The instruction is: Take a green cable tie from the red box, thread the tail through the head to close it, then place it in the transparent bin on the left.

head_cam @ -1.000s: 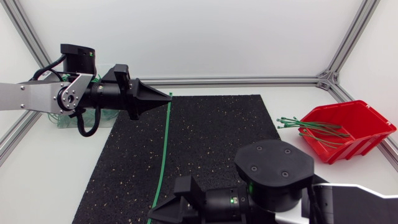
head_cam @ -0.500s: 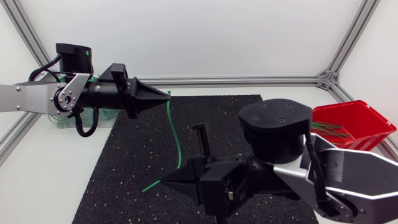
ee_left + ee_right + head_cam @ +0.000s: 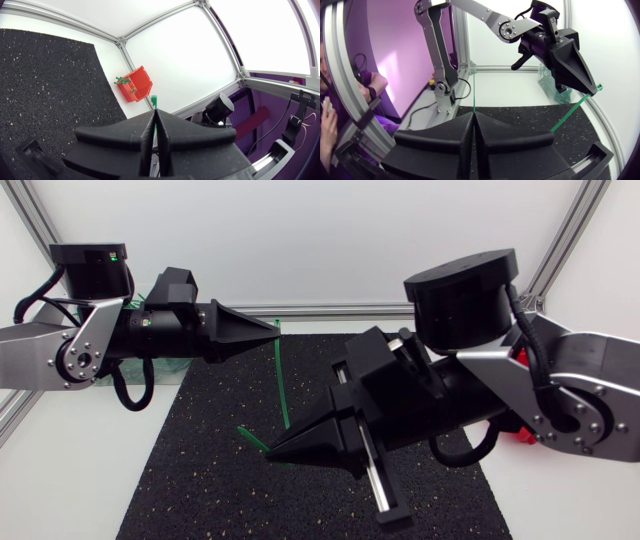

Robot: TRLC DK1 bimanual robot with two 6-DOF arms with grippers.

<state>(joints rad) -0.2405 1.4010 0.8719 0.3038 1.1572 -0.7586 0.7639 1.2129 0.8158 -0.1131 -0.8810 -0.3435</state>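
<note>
L gripper (image 3: pixel 268 333) clamped on head end of green cable tie (image 3: pixel 281 385), R gripper (image 3: pixel 272 452) pinched shut on tail, tie strung btwn both tips

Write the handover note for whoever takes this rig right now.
Left gripper: shut on the green cable tie at its head end.
Right gripper: shut on the same tie near its tail, which pokes out past the fingertips.
Red box holds more ties; transparent bin sits behind the left gripper.
Done: one tie out, held between both grippers above the mat.
Left: thread tail through head, drop it in the bin.
</note>
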